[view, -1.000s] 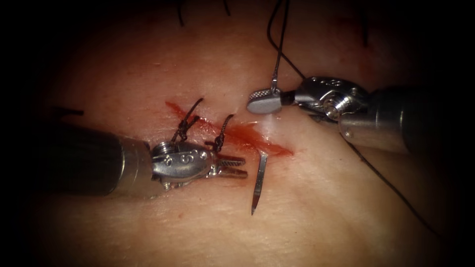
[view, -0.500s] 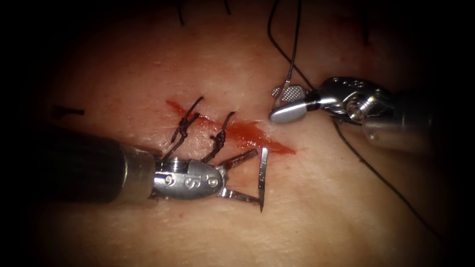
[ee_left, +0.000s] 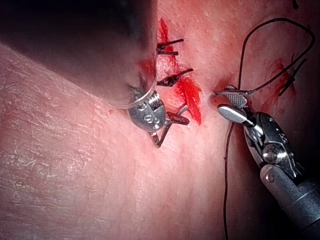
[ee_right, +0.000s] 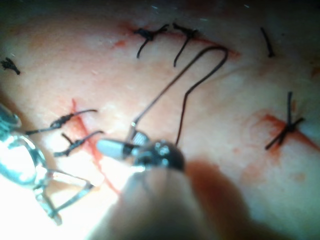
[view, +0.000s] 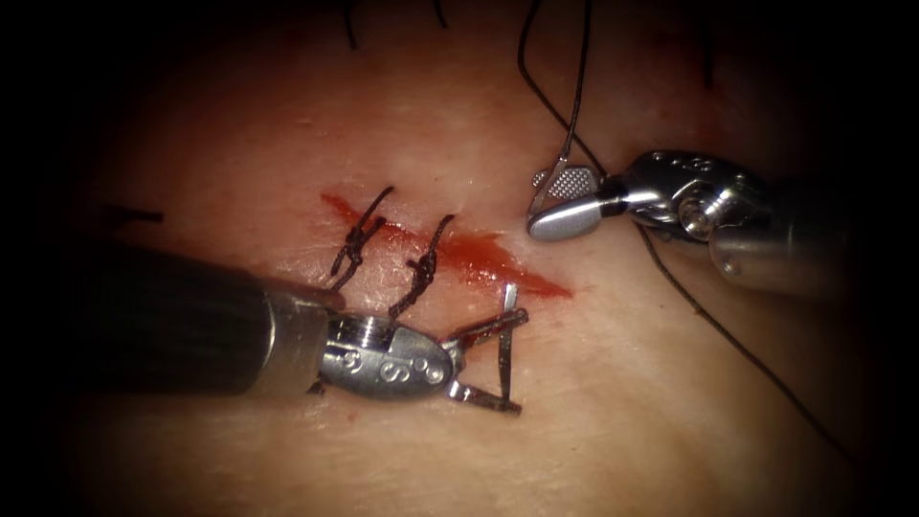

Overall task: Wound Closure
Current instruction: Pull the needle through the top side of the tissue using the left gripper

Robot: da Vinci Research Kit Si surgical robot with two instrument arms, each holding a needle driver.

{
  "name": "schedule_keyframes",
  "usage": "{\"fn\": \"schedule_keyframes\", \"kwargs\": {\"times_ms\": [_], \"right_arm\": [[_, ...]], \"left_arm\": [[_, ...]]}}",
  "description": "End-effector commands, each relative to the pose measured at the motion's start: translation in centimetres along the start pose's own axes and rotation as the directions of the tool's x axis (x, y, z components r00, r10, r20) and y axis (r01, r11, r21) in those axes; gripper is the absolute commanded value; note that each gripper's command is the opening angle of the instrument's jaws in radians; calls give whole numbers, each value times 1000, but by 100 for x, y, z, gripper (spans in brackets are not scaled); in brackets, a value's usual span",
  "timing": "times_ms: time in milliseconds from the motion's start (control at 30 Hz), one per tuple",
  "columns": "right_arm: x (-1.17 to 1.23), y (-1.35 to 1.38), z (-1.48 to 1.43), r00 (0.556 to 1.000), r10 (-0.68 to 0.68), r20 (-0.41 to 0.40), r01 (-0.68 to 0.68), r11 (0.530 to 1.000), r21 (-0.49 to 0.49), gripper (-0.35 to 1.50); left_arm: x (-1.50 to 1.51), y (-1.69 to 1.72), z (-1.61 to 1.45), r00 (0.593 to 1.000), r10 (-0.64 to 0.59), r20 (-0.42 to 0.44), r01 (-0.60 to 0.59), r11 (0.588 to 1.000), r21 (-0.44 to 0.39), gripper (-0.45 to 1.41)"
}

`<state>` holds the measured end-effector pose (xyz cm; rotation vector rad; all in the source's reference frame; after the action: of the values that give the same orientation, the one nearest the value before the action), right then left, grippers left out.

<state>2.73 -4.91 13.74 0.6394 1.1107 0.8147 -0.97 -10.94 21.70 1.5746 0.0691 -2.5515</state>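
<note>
The tissue (view: pixel 287 144) bears a red cut (view: pixel 479 258) running diagonally. The curved needle (view: pixel 504 349) is in the tissue: its pointed end stands out just left of the cut's near end, and its tail (view: pixel 544 190) shows on the right side. My left tool (view: pixel 517 362) lies left of the cut, jaws open on either side of the pointed end, holding nothing; it is also in the left wrist view (ee_left: pixel 172 132). My right tool (view: pixel 536 203) is open beside the tail, holding nothing. The black thread (view: pixel 577 86) rises from the tail.
Two knotted stitches (view: pixel 354 239) (view: pixel 421 270) cross the cut's left part. A strand of thread (view: pixel 747 354) trails to the lower right under the right shaft (view: pixel 785 258). Cut ends of thread (ee_right: pixel 287 127) and older stitches mark the tissue farther off.
The left tool slid right and opened its jaws around the needle's pointed end. The right tool, shut on the needle's tail a second ago, opened, let go and shifted slightly right.
</note>
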Motion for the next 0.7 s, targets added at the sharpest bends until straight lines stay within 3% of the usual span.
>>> {"fn": "schedule_keyframes", "kwargs": {"times_ms": [33,367,467,533,600,700], "right_arm": [[-2,2,8,1000,2,-3,-2,1000,4,146],[-6,-7,6,1000,2,-20,-2,1000,10,145],[-8,-10,1,1000,2,-21,-1,1000,15,145],[-8,-9,-2,1000,2,-19,-2,1000,17,145],[-5,-7,-8,1000,6,-28,-5,1000,25,145],[1,-4,-15,999,19,-41,-18,999,28,145]], "left_arm": [[-4,5,9,1000,-5,-1,5,1000,-1,75],[-15,-12,27,1000,-1,12,1,1000,-12,61],[-16,-12,29,1000,-1,17,1,1000,-11,36],[-16,-13,28,1000,-1,16,1,1000,-12,9],[-15,-13,25,1000,-1,14,2,1000,-15,-44],[-12,-12,20,1000,-4,15,4,1000,-15,-45]]}}
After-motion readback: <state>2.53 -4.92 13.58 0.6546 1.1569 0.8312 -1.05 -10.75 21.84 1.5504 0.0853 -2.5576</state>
